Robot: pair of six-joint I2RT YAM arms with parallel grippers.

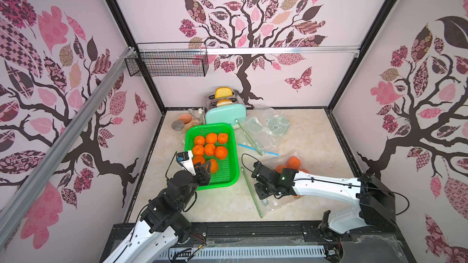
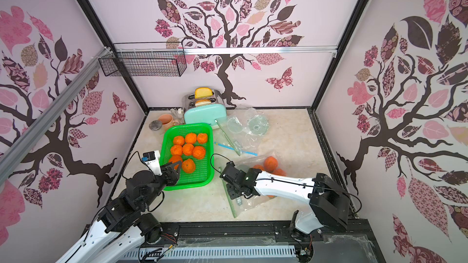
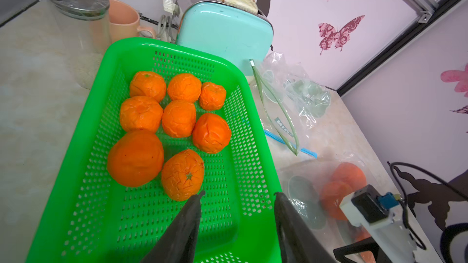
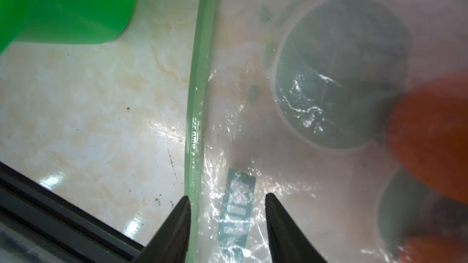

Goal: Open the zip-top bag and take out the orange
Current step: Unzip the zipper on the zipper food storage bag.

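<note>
Right gripper (image 4: 228,197) is held spread over the zip-top bag (image 4: 253,127) seal; left gripper (image 3: 238,193) (also spread) empty; closed here, 2 layers would be pinched together.

Oranges (image 4: 430,137) blurred inside zip-top bag (image 4: 253,122)

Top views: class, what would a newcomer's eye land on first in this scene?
The bright green basket left of centre, holding eight oranges, jumps out first. Next comes the clear zip-top bag with more oranges inside, lying beside it under the right gripper. Behind, a mint toaster with bread stands at the back wall.
</note>
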